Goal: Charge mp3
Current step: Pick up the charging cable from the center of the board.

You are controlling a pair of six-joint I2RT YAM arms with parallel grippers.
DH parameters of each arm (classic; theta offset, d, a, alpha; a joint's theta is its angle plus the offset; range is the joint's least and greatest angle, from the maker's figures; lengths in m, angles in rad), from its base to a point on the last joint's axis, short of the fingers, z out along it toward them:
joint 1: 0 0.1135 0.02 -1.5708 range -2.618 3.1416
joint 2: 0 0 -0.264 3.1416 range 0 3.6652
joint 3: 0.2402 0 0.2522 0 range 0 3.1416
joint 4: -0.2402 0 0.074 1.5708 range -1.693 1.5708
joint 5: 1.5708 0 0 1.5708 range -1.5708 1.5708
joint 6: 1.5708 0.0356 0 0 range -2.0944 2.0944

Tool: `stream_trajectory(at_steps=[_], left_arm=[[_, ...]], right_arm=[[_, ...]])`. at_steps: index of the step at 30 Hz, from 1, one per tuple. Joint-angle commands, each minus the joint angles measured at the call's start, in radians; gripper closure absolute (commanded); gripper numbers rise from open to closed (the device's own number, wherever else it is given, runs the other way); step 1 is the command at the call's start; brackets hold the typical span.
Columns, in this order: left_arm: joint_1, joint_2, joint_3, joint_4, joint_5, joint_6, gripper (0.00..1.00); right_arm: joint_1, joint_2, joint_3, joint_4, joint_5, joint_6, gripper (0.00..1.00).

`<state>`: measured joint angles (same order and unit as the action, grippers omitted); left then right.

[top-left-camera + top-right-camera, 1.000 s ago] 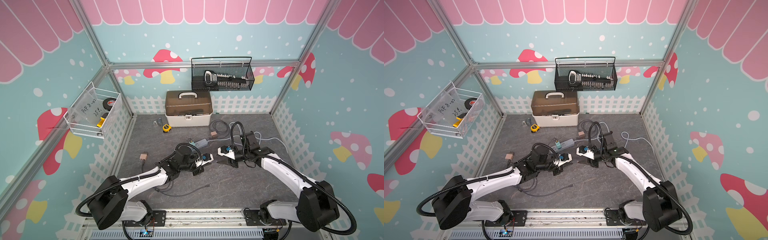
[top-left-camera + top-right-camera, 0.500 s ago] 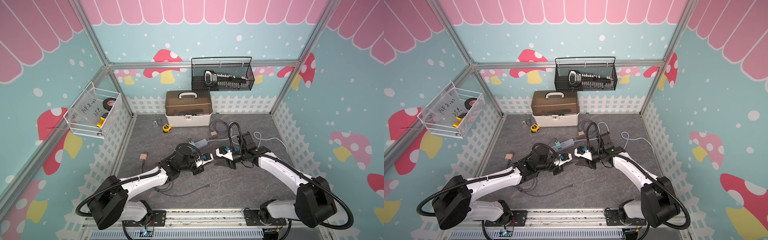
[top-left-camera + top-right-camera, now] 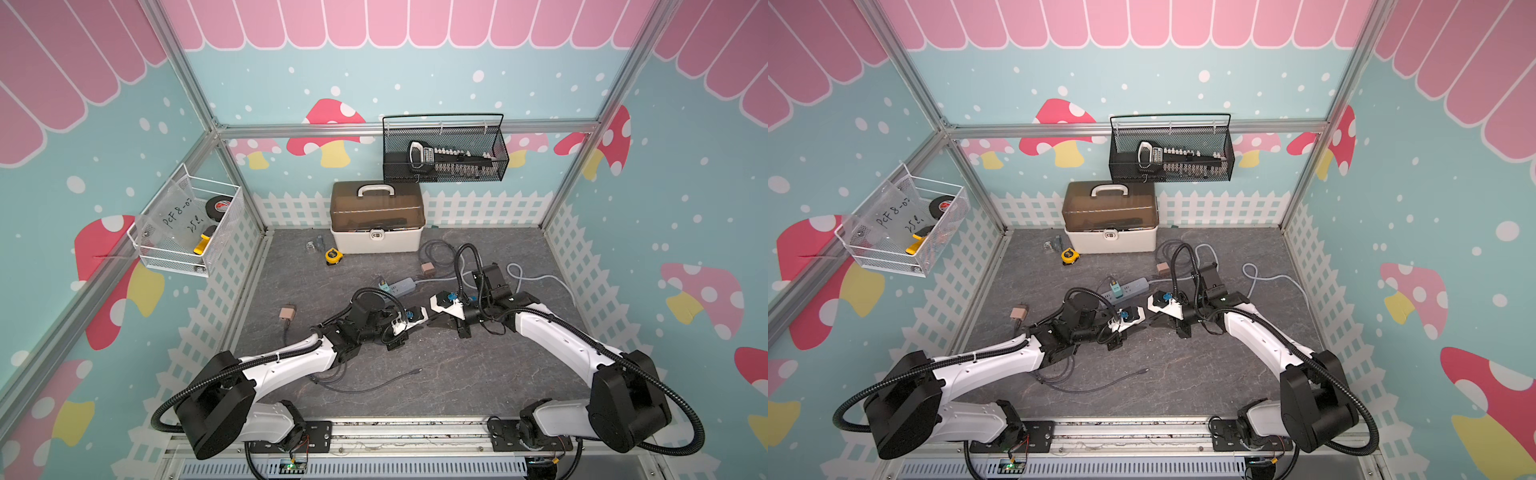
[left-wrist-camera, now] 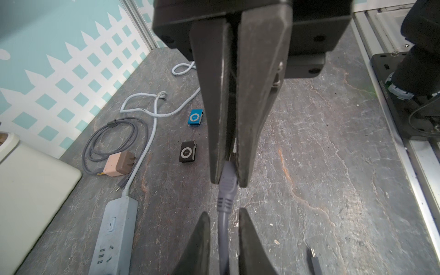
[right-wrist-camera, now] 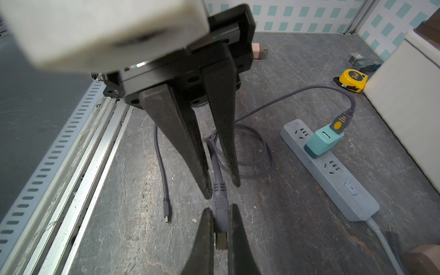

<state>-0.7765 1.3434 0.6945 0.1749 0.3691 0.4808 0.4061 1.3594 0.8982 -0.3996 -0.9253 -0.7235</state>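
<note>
While right jaws clench cable plug (image 5: 220,212), left jaws parted; power strip (image 4: 114,238), black mp3 (image 4: 188,151) near.

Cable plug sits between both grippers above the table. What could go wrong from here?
1. The right gripper pinches the plug with its metal tip pointing back into the grip, so it likely cannot enter a player without a regrasp.
2. The cable runs between the open jaws of the left gripper; pulling away could snag it and twist the plug.
3. The black player and blue player lie loose on the table; either may slide when pushed.
</note>
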Motion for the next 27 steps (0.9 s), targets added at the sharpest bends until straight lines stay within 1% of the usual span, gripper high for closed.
stream_trajectory(at_steps=[1, 5, 12, 13, 18, 27], left_arm=[[-0.006, -0.03, 0.019, 0.025, 0.032, 0.0, 0.75], [-0.006, -0.034, 0.009, 0.033, 0.053, -0.02, 0.74], [-0.001, -0.039, -0.037, 0.131, 0.085, -0.073, 0.75], [0.002, -0.038, -0.046, 0.157, 0.091, -0.124, 0.75], [0.038, -0.043, -0.12, 0.318, 0.132, -0.214, 0.75], [0.049, 0.007, -0.161, 0.477, 0.159, -0.273, 0.74]], right_arm=[[0.002, 0.007, 0.019, -0.007, -0.015, -0.016, 1.0], [-0.001, 0.009, 0.024, -0.005, -0.015, -0.011, 1.0], [-0.012, 0.007, 0.033, -0.008, -0.03, 0.005, 1.0], [-0.014, 0.005, 0.034, -0.009, -0.034, 0.009, 1.0], [-0.026, 0.002, 0.047, -0.024, -0.056, 0.021, 1.0], [-0.027, 0.033, 0.116, -0.166, -0.078, -0.02, 1.0]])
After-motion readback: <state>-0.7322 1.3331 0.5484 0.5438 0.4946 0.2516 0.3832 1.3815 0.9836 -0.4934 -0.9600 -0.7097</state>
